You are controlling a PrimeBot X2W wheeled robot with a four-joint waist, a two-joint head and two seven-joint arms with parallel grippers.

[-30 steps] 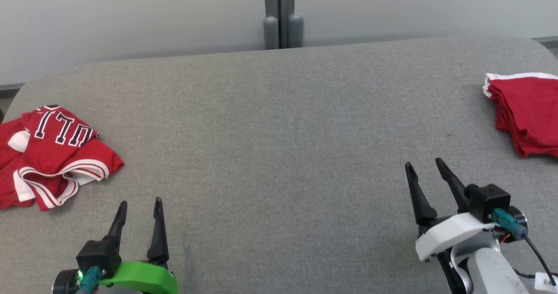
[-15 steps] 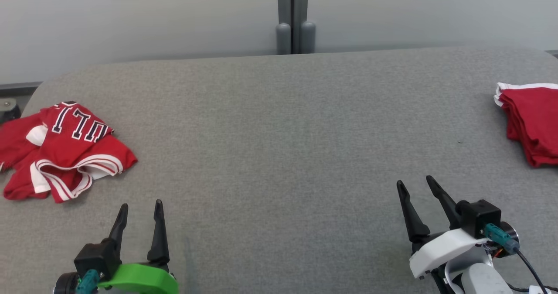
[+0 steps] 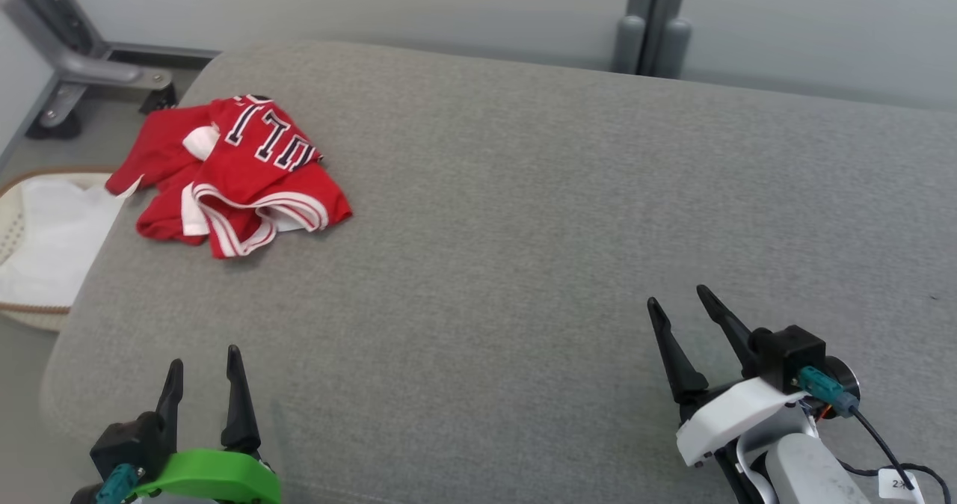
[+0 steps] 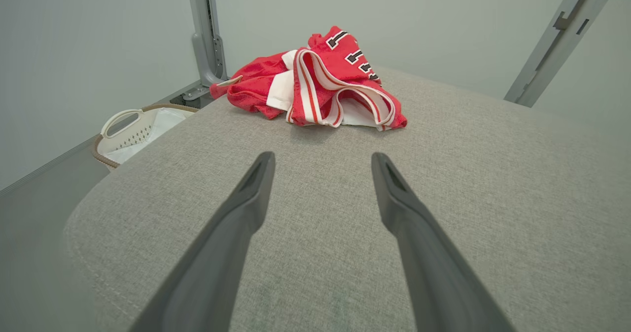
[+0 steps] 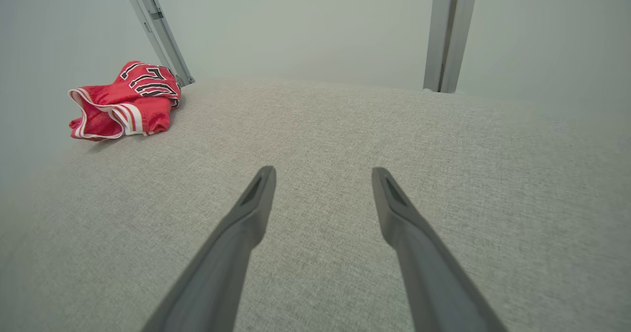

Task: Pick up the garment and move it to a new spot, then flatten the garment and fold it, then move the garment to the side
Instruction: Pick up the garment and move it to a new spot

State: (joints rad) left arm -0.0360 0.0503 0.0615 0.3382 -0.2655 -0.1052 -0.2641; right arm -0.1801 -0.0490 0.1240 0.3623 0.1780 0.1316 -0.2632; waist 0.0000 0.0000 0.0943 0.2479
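**Head view.** The garment (image 3: 232,175) lies crumpled at the far left corner of the worktop (image 3: 523,212), close to its left edge. The left tool (image 3: 205,356) sits at the near left edge with its fingers apart and nothing between them. The garment is ahead of it, well apart. The right tool (image 3: 677,295) sits at the near right, also spread and empty. From it the garment lies far off to the left, across bare worktop. The left arm is the nearer one.

**Left wrist view.** The garment lies almost on the line between the two fingers, striped hem towards the tool. The heap looks wider than deep, so its long axis probably runs across the approach line, but the crumpling leaves this uncertain. A basket (image 4: 123,125) stands on the floor beside the left edge.

**Right wrist view.** The garment lies far ahead and well left of the fingers.

**Assessment.** Pick-up has not begun. A straight forward reach by the left arm appears the shortest approach.
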